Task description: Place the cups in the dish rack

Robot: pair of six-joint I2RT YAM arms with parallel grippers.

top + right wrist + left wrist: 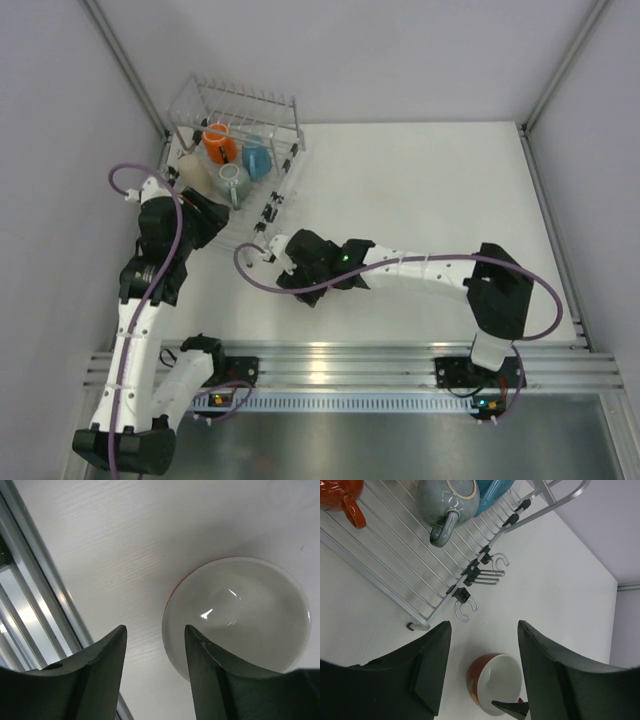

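Red cup (240,615) lies beneath right claw (155,630), rim between its jaws.

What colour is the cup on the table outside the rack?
The small round cup is red outside, white inside; left wrist view shows it best.

dish rack (287,170) on table (430,190), three mugs (233,180) inside the rack, tumbler (195,172) at rack's left side, wide cup (492,682) on table just before rack's near end
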